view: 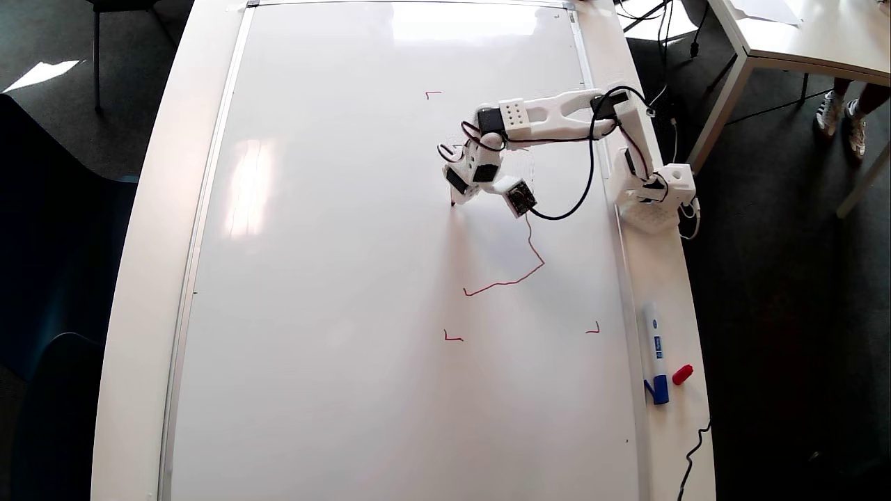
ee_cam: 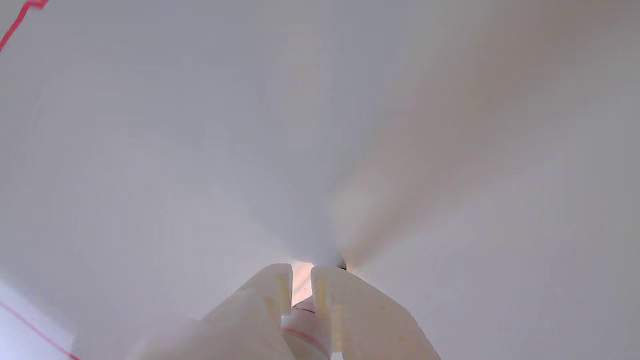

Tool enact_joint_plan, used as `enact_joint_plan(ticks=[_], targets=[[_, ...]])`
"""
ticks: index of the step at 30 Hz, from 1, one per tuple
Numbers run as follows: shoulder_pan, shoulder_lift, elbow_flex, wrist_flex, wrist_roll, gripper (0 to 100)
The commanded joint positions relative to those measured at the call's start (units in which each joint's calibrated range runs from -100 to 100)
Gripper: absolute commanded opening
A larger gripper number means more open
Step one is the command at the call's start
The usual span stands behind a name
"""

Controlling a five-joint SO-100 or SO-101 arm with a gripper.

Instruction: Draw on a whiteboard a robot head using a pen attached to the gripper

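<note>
Overhead view: whiteboard (view: 334,278) fills most of the tabletop, silver frame, small red corner marks (view: 452,337) inside. Arm base sits at the board's right edge, arm reaches left over the upper middle of the board. Gripper (view: 456,198) points down, its tip at the board surface. Pen (view: 453,202) shows only as a dark tip below the fingers, seems to touch the board, hard to be sure at this size. Robot head (view: 518,268) so far is partly hidden under the arm; what shows is mainly a wobbly red line: runs down from under the wrist camera, bends, then slants left to a short hook. It lies below and right of the pen tip, apart from it.

Wrist view: gripper (ee_cam: 301,274) fingers nearly closed, clamped on the pen (ee_cam: 302,320), white barrel with red rings between them. Glossy whiteboard (ee_cam: 200,125) fills the rest, red stroke (ee_cam: 17,22) at top left corner.

On the table rim at right: blue-capped marker (view: 654,351) and loose red cap (view: 682,374) just beside it.
</note>
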Motion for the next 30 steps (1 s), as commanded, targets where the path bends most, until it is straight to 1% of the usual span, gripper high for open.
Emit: enact_joint_plan(ticks=[1, 4, 10, 22, 27, 30], targets=[[-5.4, 1.4, -0.3, 0.6, -2.6, 1], [-8.7, 4.7, -3.8, 0.6, -4.6, 1], [-12.4, 10.2, -10.9, 0.8, -6.2, 1], [-19.8, 11.0, -11.9, 0.8, -9.4, 1], [-21.0, 11.0, -12.2, 0.8, -9.5, 1], [-21.5, 10.9, -12.4, 0.8, -10.6, 1]])
